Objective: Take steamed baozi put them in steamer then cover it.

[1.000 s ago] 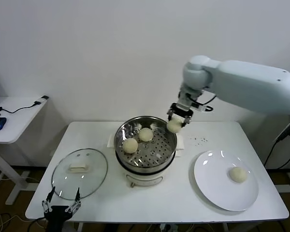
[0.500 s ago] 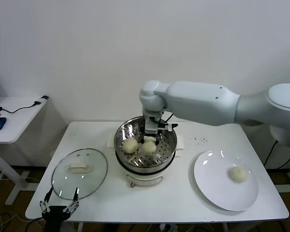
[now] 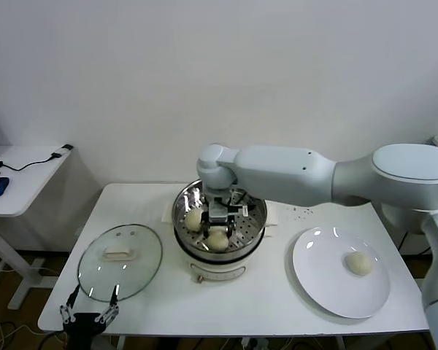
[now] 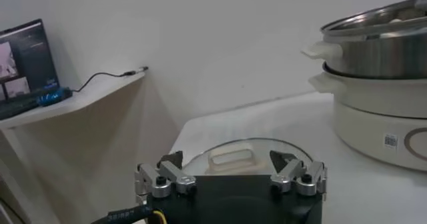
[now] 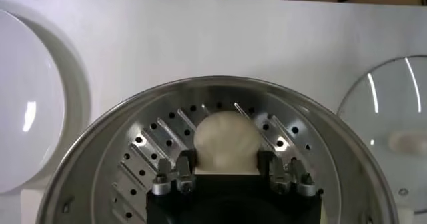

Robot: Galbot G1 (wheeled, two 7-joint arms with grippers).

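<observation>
One baozi [image 5: 225,141] sits on the steamer [image 3: 254,232] tray, being released by the right gripper [image 3: 217,222]; the last waits on the plate [image 3: 321,281]. The cover [image 3: 121,261] lies beside (left gripper [image 3: 89,309] spread, idle).

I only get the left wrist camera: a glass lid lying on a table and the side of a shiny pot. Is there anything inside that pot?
Observer: Yes. The head view shows a free baozi lying on the perforated tray of the steamer. An arm hides part of the tray.
Operator: Which arm?
Observer: The right one. The right gripper is down in the steamer, fingers opening around a baozi at the near side of the tray.
Operator: Any buns left outside?
Observer: One. The last baozi sits on a white plate to the steamer's right.
</observation>
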